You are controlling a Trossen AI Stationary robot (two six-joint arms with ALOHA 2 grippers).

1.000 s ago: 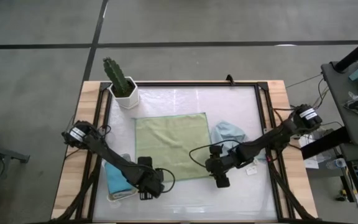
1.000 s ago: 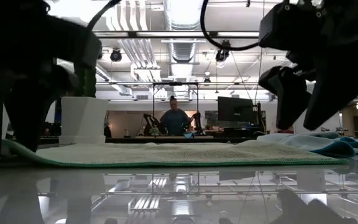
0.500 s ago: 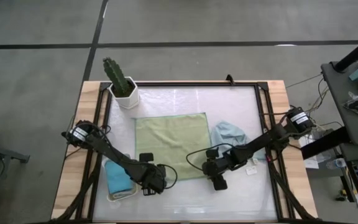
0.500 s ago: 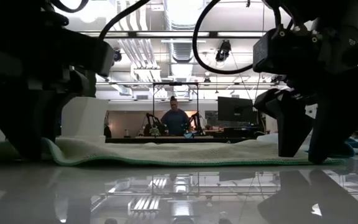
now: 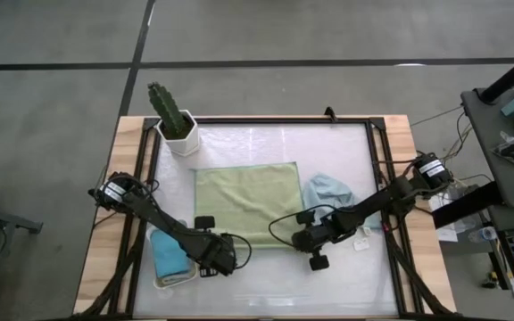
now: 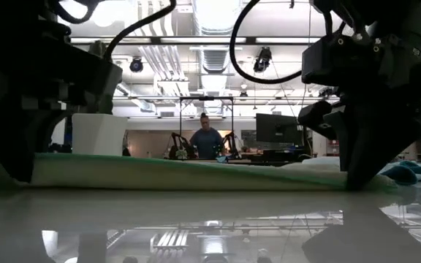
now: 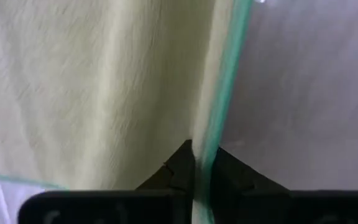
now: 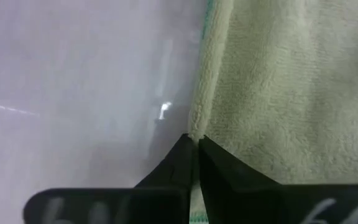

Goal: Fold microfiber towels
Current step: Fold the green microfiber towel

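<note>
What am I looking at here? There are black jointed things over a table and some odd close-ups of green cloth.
Those are two robot arms. One camera looks straight down, one sits at table height, and one rides on each wrist, giving the close-ups. A sage green towel lies flat on the table. The left gripper and the right gripper have each pinched shut on a near corner of it, and its near edge is lifted off the table. Beside it lie a crumpled pale blue towel, a folded teal towel in a white tray, and a potted cactus.
</note>
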